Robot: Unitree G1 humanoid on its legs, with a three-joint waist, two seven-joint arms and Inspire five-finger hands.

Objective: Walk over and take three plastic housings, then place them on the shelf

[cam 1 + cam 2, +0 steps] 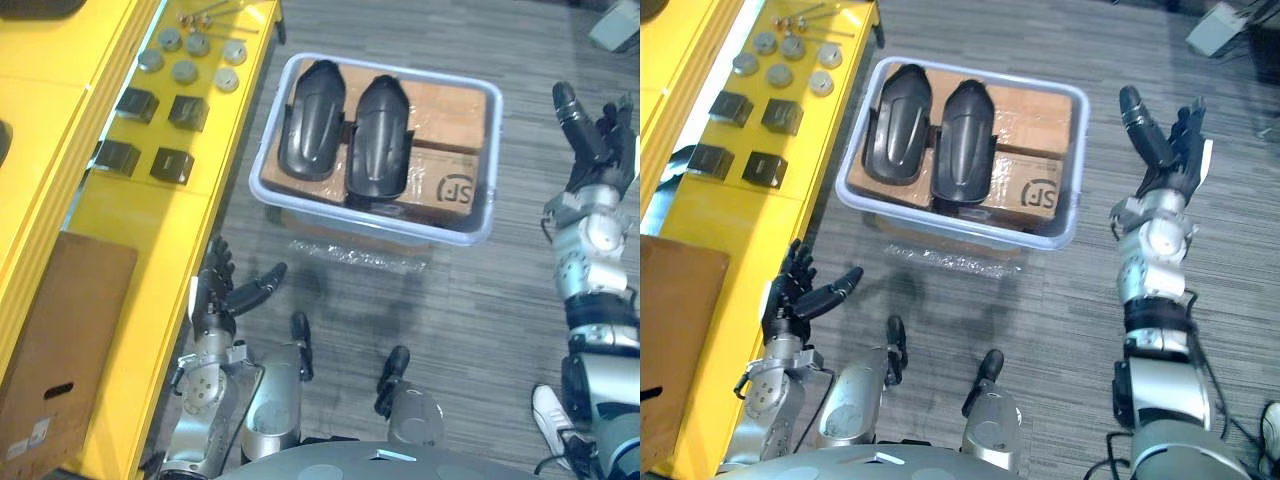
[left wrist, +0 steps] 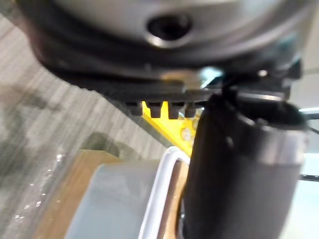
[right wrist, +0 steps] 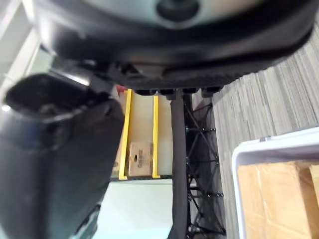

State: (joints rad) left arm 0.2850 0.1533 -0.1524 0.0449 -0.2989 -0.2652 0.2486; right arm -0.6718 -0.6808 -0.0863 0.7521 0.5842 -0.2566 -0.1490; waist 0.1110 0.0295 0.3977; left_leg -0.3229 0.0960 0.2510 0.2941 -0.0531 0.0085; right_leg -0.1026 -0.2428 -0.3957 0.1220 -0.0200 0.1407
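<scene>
Left hand [image 1: 222, 297] at 7 o'clock, low beside the edge of the yellow shelf [image 1: 190, 235]. Fingers straight and fanned, nothing in them. Right hand [image 1: 592, 135] out at 2 o'clock, raised, fingers released too, empty. Both parked wide, I'd guess so the arms clear the tote on approach. Not reaching yet.

Dead ahead at 12: clear plastic tote [image 1: 478, 232] on the grey floor [image 1: 480, 330]. Inside are the first housing [image 1: 312, 120] and second housing [image 1: 378, 140], both black, side by side, domed side up on cardboard boxes [image 1: 450, 115]. The boxes prop them up near the rim, so a grab from above looks easy without digging in. I count two housings and the task wants three. Can't tell if a third sits under them.

At 9 to 11, the shelf carries a cardboard box [image 1: 60, 340] nearest, then four black blocks [image 1: 170, 165], then round metal discs [image 1: 185, 72], with bolts [image 1: 205, 12] farthest. The bare yellow patch between box and blocks looks like the likely drop spot.
</scene>
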